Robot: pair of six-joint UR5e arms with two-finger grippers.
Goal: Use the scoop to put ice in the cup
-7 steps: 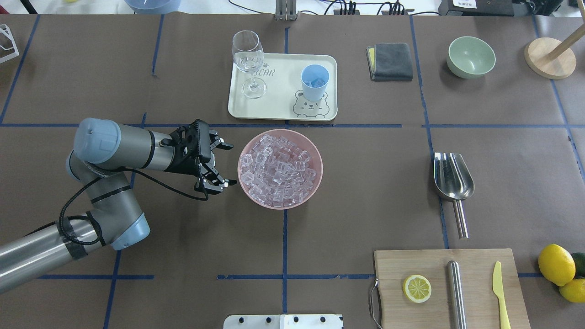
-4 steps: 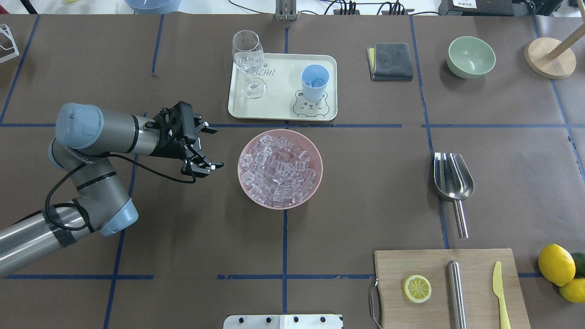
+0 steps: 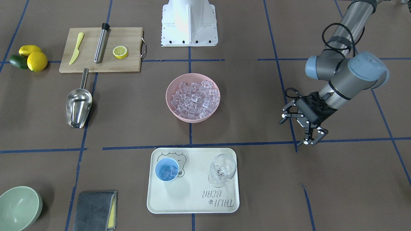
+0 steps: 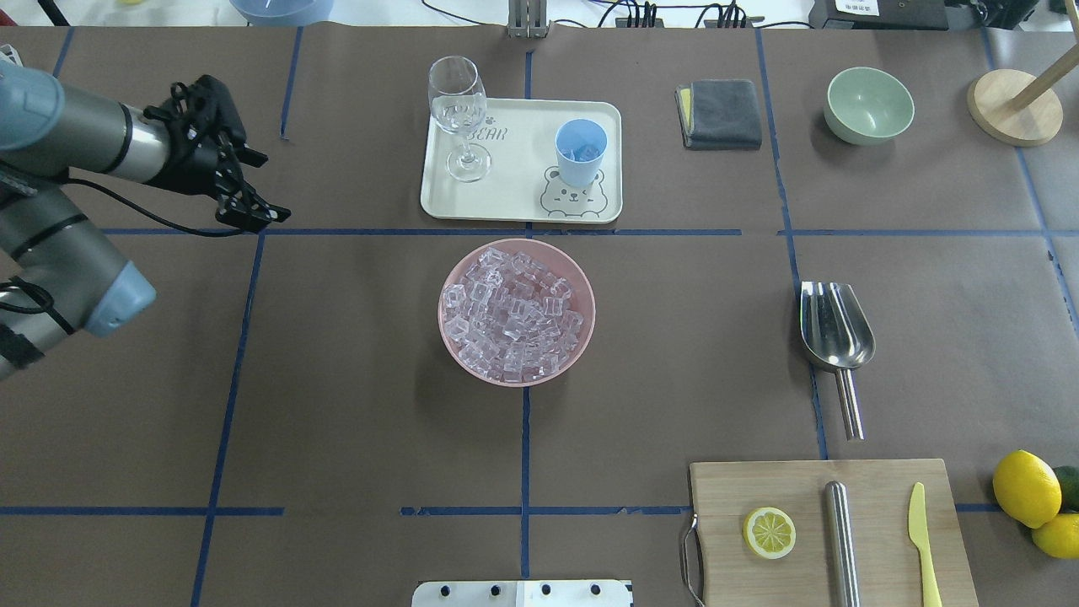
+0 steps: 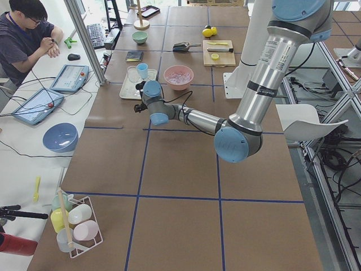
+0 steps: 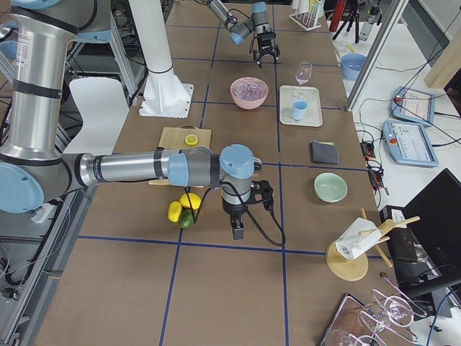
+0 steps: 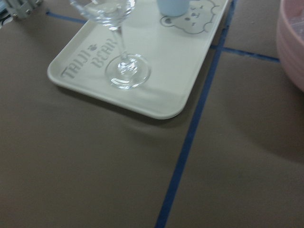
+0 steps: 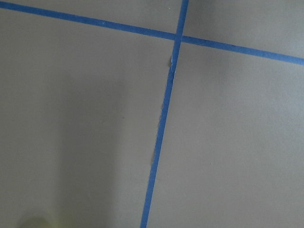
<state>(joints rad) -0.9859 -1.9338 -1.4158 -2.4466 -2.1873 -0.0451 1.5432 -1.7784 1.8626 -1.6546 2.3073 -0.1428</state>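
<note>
The bench carries a tray, pink bowl, scoop, board, cloth, green bowl and lemons.

Nearest the left claw, the wine glass is clear and glossy, on a smooth matt cream tray with the light-blue plastic cup. Farther off, glossy clear ice fills a smooth pink bowl; farthest, a mirror-bright steel scoop and bare-wood cutting board, all on matt brown paper.
</note>
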